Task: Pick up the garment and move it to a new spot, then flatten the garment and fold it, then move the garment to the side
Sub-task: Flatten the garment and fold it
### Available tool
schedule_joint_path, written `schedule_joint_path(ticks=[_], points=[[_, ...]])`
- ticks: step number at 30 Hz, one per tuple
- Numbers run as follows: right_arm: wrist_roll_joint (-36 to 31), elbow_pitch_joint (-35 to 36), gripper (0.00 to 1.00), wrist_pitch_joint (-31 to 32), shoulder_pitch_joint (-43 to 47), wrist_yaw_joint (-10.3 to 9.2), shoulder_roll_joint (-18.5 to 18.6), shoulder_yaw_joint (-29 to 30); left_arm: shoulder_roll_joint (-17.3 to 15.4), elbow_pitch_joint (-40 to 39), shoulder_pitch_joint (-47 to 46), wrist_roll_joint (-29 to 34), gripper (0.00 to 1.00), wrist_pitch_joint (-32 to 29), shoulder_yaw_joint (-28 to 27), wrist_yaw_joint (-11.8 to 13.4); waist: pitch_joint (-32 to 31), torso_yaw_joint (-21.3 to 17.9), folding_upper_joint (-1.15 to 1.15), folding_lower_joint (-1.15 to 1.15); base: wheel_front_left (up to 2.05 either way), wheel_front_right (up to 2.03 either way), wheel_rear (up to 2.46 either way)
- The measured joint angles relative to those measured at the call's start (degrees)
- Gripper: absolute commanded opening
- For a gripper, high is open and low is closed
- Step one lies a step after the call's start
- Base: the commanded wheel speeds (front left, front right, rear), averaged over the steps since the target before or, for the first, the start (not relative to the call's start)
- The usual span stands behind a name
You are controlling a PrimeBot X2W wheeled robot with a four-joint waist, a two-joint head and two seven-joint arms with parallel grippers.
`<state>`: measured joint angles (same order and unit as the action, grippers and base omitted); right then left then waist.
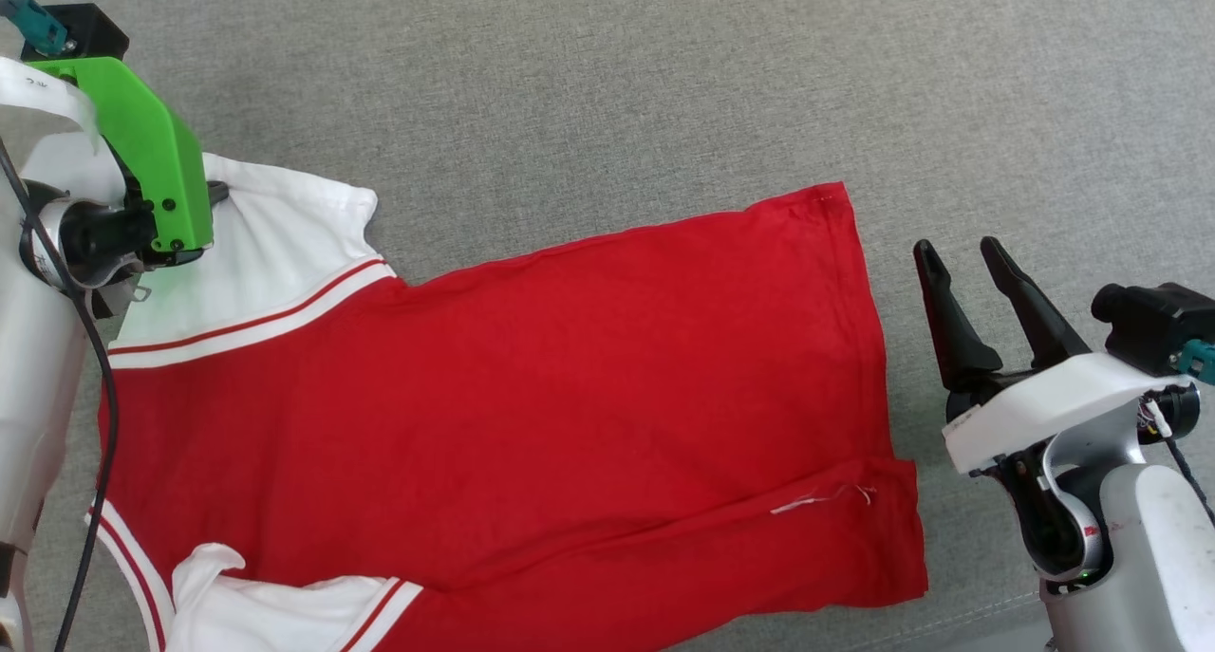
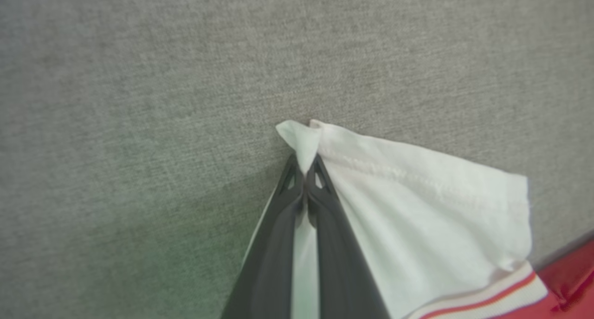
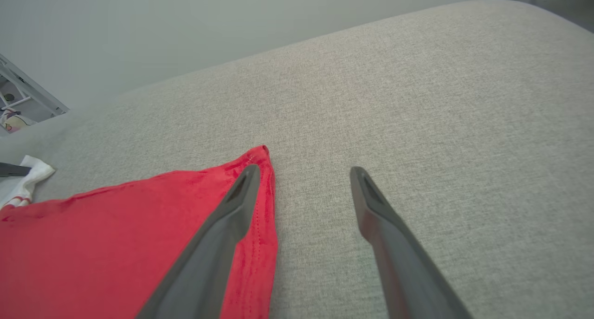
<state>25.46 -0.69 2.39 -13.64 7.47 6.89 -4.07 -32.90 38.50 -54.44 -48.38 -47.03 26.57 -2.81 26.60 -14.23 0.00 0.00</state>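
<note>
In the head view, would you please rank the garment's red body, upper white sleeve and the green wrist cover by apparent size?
red body
upper white sleeve
green wrist cover, nearer the camera, so less sure

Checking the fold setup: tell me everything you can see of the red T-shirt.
The T-shirt is soft red knit with white sleeves and red-and-white stripe trim. It lies spread on the grey fabric surface, hem toward the robot's right. The left pincer is shut on the far sleeve's corner; the right pincer stands open beside the hem.
</note>
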Motion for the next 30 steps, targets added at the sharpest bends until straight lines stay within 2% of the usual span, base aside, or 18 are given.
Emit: schedule_joint_path(ticks=[5, 14, 18, 29, 30], points=[[4.11, -4.05, 1.0, 6.97, -2.92, 0.0, 3.81, -0.38, 0.79, -0.57, 0.35, 0.53, 0.0, 3.88, 0.65, -0.67, -1.21, 1.15, 0.0, 0.0, 0.0, 0.0, 0.0], [9.38, -10.77, 1.0, 23.6, -12.34, 0.0, 10.94, -5.34, 2.42, -6.02, 0.38, 3.35, 0.0, 8.45, 2.61, -1.57, -3.14, 5.63, 0.0, 0.01, 0.0, 0.0, 0.0], [9.8, -13.36, 1.0, 29.15, -16.51, 0.0, 12.5, -7.98, 2.58, -9.53, 0.34, 3.92, 0.0, 9.18, 3.12, -1.55, -3.27, 8.02, 0.0, 0.0, 0.0, 0.0, 0.0], [11.22, -23.54, 1.0, 37.11, -23.46, -0.01, 14.49, -14.52, 2.97, -15.29, 1.96, 3.68, 0.0, 10.21, 3.57, -1.44, -2.11, 12.14, 0.0, 0.0, 0.0, 0.0, 0.0], [11.47, -24.16, 0.84, 38.32, -24.13, -0.01, 14.77, -15.25, 2.98, -15.45, 2.48, 3.58, 0.0, 10.32, 3.58, -1.44, -2.09, 12.36, 0.0, 0.0, 0.0, 0.0, 0.0]])
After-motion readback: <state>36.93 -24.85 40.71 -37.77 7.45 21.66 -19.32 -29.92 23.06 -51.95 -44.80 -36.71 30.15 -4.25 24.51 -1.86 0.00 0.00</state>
